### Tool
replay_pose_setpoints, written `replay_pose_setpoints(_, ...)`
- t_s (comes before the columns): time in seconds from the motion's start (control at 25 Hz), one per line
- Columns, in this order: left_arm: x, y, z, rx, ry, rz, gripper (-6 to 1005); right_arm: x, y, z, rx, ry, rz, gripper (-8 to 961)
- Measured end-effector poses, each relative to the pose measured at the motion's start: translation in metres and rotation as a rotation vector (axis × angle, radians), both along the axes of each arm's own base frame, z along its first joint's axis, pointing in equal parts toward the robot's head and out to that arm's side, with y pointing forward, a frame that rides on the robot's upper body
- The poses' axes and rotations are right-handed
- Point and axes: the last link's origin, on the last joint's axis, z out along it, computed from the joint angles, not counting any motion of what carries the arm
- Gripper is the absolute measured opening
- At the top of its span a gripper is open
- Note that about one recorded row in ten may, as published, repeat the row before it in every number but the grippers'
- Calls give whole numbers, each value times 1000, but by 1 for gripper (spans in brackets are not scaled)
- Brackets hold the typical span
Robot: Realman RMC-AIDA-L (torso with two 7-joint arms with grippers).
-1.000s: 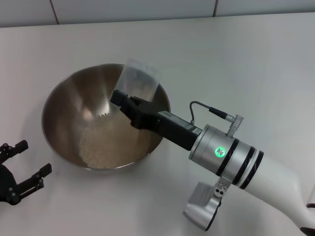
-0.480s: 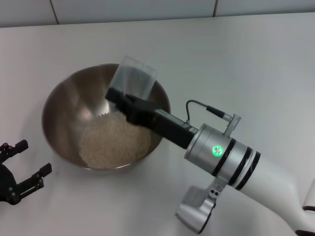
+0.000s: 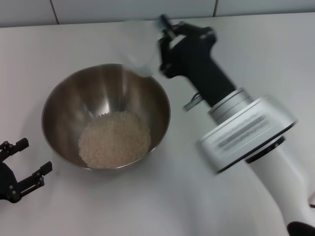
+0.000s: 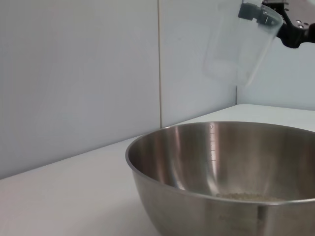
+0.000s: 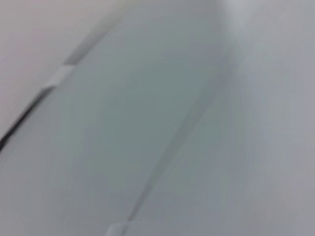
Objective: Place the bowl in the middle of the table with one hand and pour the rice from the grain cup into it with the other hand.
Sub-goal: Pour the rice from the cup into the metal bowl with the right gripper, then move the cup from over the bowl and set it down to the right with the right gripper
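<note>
The steel bowl (image 3: 69,105) stands on the white table (image 3: 256,59), left of centre, with a pale heap of rice (image 3: 114,139) in its bottom. My right gripper (image 3: 165,42) is raised over the bowl's far right rim, shut on the clear grain cup (image 3: 141,55), which looks empty. The left wrist view shows the bowl's wall (image 4: 197,196) close up, a strip of rice (image 4: 246,196) inside, and the grain cup (image 4: 236,46) held high above it by the right gripper (image 4: 290,24). My left gripper (image 3: 28,160) rests open at the near left, apart from the bowl.
A tiled wall (image 3: 133,9) runs along the table's far edge. The right arm's silver-white wrist (image 3: 246,130) reaches across the table's right half. The right wrist view shows only blurred pale surfaces.
The right arm has lifted the grain cup up and back from inside the bowl to above its far right rim. The rice heap in the bowl has stayed about the same. The left gripper has not moved.
</note>
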Motion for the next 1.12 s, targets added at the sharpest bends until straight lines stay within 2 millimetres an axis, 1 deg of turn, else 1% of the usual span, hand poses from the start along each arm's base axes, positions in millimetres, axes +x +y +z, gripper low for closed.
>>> replay_pose_setpoints(0.04, 0, 0, 0, 0, 1, -1, 802, 8, 4, 5, -41, 90, -43, 85)
replay_pose_setpoints(0.16, 0, 1, 0, 0, 1, -2, 802, 30, 11, 15, -104, 250, -130, 87)
replay_pose_setpoints(0.2, 1, 1, 0, 0, 1, -3, 802, 46, 14, 20, -124, 297, -176, 88)
replay_pose_setpoints(0.24, 1, 1, 0, 0, 1, -3, 802, 46, 14, 20, -124, 297, -176, 89)
replay_pose_setpoints(0.36, 1, 2, 0, 0, 0, -4, 802, 68, 20, 24, -135, 317, -252, 91)
replay_pose_setpoints(0.4, 1, 2, 0, 1, -1, -5, 802, 78, 22, 25, -130, 313, -298, 92)
replay_pose_setpoints(0.44, 1, 2, 0, 1, -1, -5, 802, 78, 22, 25, -130, 313, -298, 93)
replay_pose_setpoints(0.52, 2, 3, 0, 2, -1, -6, 802, 90, 26, 25, -127, 293, -349, 94)
replay_pose_setpoints(0.6, 2, 3, 0, 3, -2, -8, 802, 97, 28, 23, -143, 266, -386, 96)
replay_pose_setpoints(0.8, 4, 6, -1, 1, -3, -14, 802, 102, 35, 13, -200, 209, -438, 100)
replay_pose_setpoints(1.12, 4, 6, -2, 0, -4, -16, 802, 98, 44, -1, -280, 132, -467, 106)
